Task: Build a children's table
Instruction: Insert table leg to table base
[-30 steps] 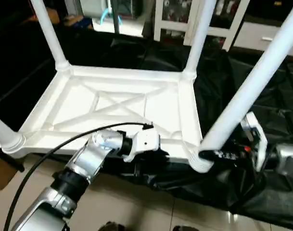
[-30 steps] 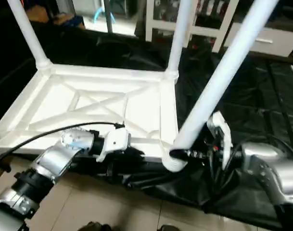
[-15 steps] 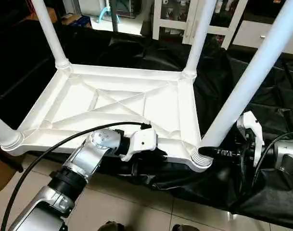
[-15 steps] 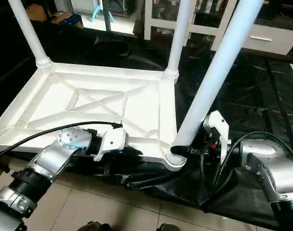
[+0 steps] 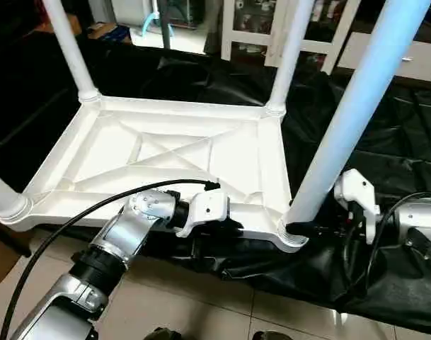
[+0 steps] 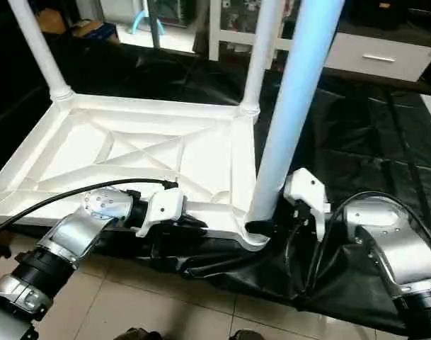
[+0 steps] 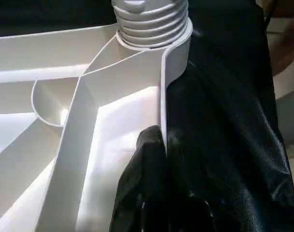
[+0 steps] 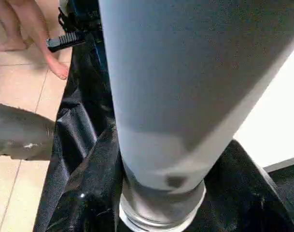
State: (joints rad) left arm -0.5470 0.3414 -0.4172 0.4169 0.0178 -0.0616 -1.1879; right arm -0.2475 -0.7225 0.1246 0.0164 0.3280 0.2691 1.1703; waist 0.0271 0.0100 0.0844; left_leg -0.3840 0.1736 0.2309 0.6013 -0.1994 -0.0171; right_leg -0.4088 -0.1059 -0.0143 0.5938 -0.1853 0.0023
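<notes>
I see L tool [image 7: 161, 145] pinching near rim of upturned table top [image 5: 165, 152]; R tool [image 5: 311, 228] half-spread round near-right leg [image 5: 349, 120] base, at its corner socket.

no readable text, no labels, no brand marks, no numbers anywhere

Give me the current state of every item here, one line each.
White plastic square tabletop: upside down on black sheet, ribs up.
Near right white tube leg: standing in its corner socket, nearly upright.
Left hand: shut on the tabletop's near rim.
Right hand: closed around that leg's base.
</notes>
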